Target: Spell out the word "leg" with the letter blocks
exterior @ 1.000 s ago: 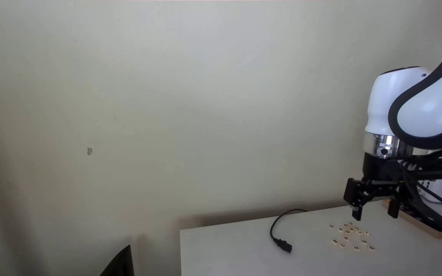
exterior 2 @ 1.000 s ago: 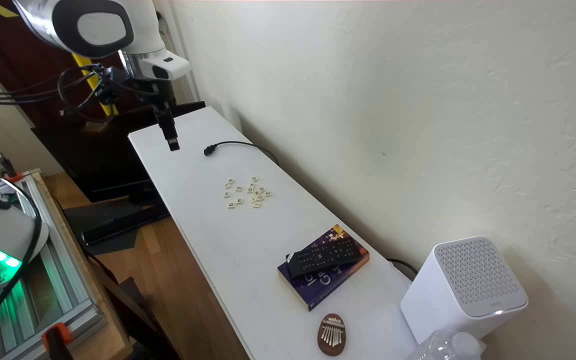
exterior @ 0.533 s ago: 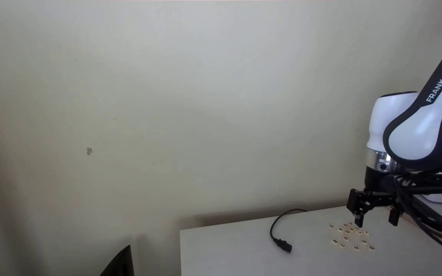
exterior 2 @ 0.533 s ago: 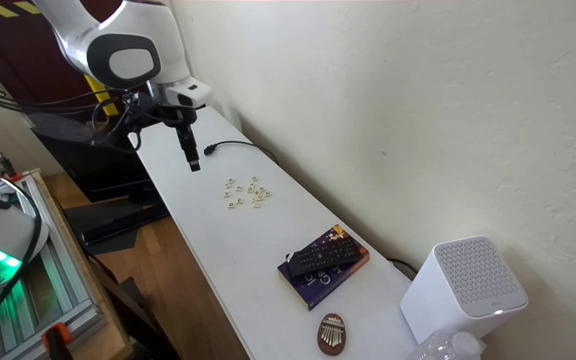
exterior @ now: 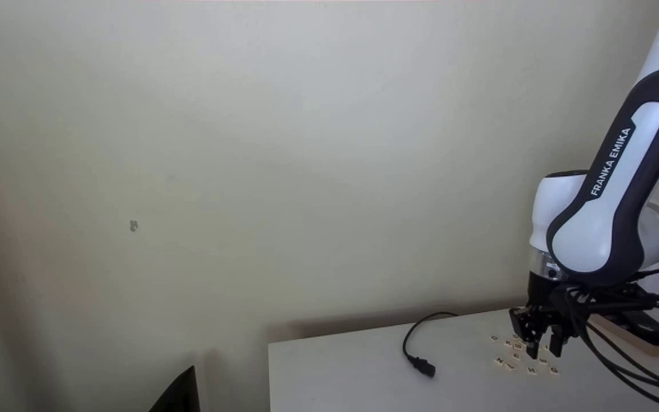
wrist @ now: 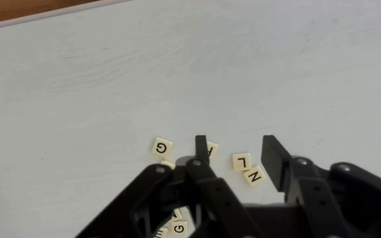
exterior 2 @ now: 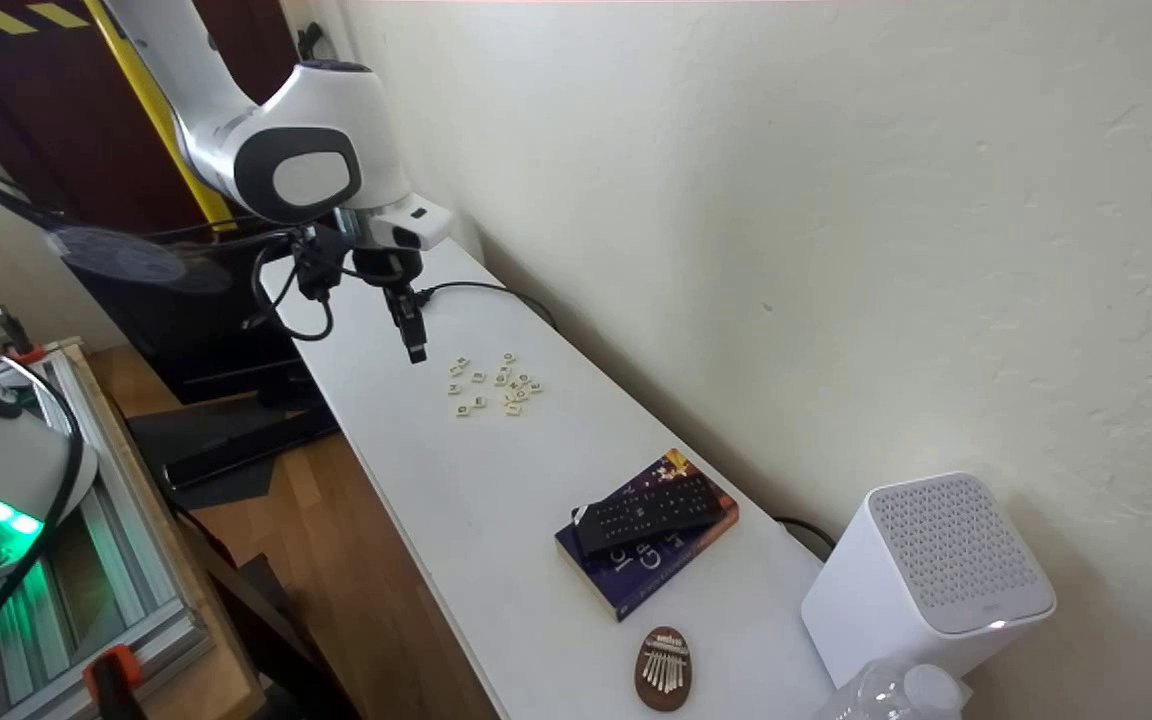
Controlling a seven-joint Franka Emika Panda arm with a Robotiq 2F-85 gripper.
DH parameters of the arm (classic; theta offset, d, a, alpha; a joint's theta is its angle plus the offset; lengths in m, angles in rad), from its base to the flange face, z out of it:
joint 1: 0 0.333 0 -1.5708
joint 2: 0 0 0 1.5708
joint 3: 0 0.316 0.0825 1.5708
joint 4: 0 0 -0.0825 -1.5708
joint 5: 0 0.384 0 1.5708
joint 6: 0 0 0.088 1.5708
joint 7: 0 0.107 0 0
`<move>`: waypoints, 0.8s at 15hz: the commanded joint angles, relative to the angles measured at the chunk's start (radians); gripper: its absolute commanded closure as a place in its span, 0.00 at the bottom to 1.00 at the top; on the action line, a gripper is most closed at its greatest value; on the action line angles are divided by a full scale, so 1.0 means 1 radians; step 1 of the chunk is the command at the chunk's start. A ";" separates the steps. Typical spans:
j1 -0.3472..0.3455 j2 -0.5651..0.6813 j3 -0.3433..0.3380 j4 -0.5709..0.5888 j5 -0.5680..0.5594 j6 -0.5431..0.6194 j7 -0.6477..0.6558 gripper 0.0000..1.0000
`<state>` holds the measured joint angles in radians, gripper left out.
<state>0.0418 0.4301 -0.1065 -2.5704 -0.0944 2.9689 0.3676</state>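
Note:
My gripper stands partly open over the white tabletop, its fingers apart and nothing held. In the wrist view the L block, touching an N block, shows in the gap beneath the jaws. A G block lies left of the left finger, which half covers another block. Lower down, a second G block and a partly hidden E block show through the linkage. In both exterior views the gripper hangs close by the scattered letter blocks, hiding some in one.
A black cable lies on the table by the wall. A book with a black remote on it, a brown thumb piano, a white speaker-like box and a clear bottle stand farther along.
The arm has come down and closer to the letter blocks. Its jaws have drawn nearer together, from wide apart to about half that gap. The blocks look unmoved.

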 commanded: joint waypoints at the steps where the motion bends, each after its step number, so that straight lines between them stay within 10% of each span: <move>1: 0.001 0.086 0.011 0.059 0.047 0.056 -0.092 0.84; 3: -0.002 0.117 0.013 0.084 0.048 0.081 -0.131 0.99; 12: -0.017 0.145 0.031 0.120 0.080 0.084 -0.187 0.99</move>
<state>0.0121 0.5755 -0.0693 -2.4513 -0.0529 3.0541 0.2108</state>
